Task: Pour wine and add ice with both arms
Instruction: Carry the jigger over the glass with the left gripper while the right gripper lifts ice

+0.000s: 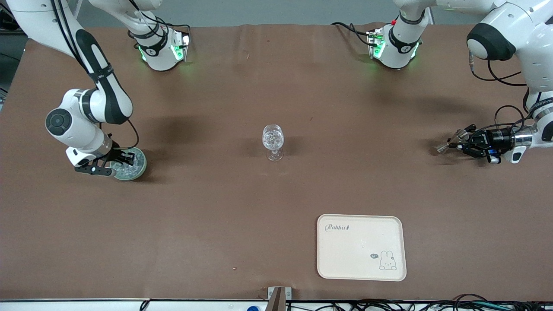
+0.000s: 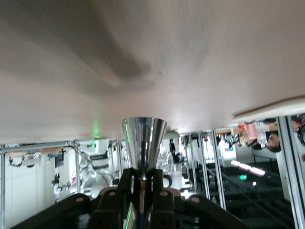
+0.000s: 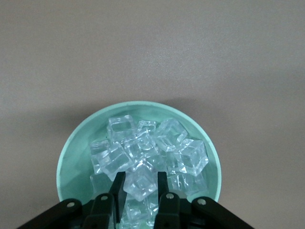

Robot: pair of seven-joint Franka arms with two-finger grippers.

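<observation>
Front view: your right gripper [image 1: 123, 162] is down in the green bowl [image 1: 139, 169] at the right arm's end of the table. The wine glass [image 1: 273, 141] stands mid-table, with what looks like ice in it. Your left gripper [image 1: 459, 143] hangs over the left arm's end, holding a metal cup [image 1: 445, 147] tipped sideways. The tray [image 1: 362, 247] reads "Rabbit", with a bunny drawing.

Left wrist view: the fingers [image 2: 155, 188] are clamped narrow on the cup's stem; the cone [image 2: 144, 141] points out across the table.

Right wrist view: the fingers [image 3: 117, 187] pinch one ice cube [image 3: 139, 182] sitting on the ice [image 3: 152, 150] pile. Risk: the slick cube slips out when you lift it, or neighbouring cubes get dragged over the rim.
</observation>
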